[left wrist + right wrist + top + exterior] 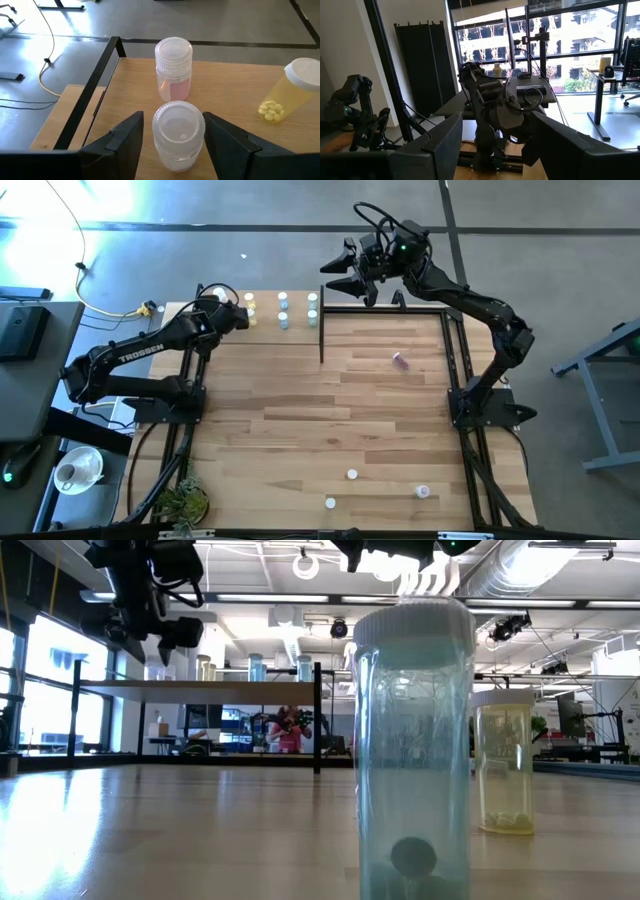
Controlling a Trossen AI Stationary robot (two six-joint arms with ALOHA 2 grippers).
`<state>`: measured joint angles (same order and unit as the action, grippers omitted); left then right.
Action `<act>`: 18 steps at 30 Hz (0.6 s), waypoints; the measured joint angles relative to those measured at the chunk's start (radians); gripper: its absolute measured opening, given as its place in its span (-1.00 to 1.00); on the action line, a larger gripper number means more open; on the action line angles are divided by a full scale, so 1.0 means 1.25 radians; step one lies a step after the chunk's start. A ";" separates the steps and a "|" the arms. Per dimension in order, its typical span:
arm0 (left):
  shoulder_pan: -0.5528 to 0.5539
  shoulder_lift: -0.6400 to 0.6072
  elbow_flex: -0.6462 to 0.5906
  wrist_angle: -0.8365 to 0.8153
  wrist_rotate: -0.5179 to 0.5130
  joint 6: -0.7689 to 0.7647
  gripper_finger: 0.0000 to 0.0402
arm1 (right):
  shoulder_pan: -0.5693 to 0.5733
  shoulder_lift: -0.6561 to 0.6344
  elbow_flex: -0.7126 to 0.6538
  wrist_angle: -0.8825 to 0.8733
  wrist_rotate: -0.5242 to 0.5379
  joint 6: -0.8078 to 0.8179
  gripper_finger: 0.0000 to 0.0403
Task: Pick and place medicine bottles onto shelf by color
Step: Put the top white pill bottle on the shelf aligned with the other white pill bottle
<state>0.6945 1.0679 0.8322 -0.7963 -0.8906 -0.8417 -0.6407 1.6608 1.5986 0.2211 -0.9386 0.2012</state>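
Note:
The shelf (265, 322) stands at the table's far left and carries several medicine bottles (283, 308) upright on their bases. My left gripper (174, 122) is over the shelf's left end, open. Its fingers stand on either side of a clear white-capped bottle (178, 137) that rests on the shelf board (235, 80). Just behind that bottle stands a pink one (173, 70), and a yellow one (290, 92) with pills is off to the side. My right gripper (342, 276) hangs open, high over the table's far edge, with nothing between its fingers (440, 145). My left gripper comes at the clear bottle slanting down from the table's left. One finger (131, 137) stands clear of the bottle's cap. The other finger (220, 137) lies close beside the cap (200, 125), and I cannot tell whether it touches. The bottle stands upright on the shelf.
A purple bottle (400, 360) lies on the table near the far right. Three more bottles (352, 474) stand near the front edge, among them a light blue one (412, 740) and a yellow one (505, 760). Black frame posts (321, 320) edge the shelf.

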 joint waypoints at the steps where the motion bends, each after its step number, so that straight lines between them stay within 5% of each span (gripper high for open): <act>1: 0.000 0.000 0.000 0.000 -0.003 0.000 -0.07 | 0.000 0.000 0.000 0.000 0.000 0.000 0.10; 18: 0.000 0.000 0.007 0.022 -0.027 0.032 -0.19 | 0.000 0.000 0.000 0.000 0.000 0.000 0.10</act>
<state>0.6945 1.0679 0.8407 -0.7688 -0.9240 -0.8016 -0.6407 1.6608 1.5982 0.2214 -0.9386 0.2012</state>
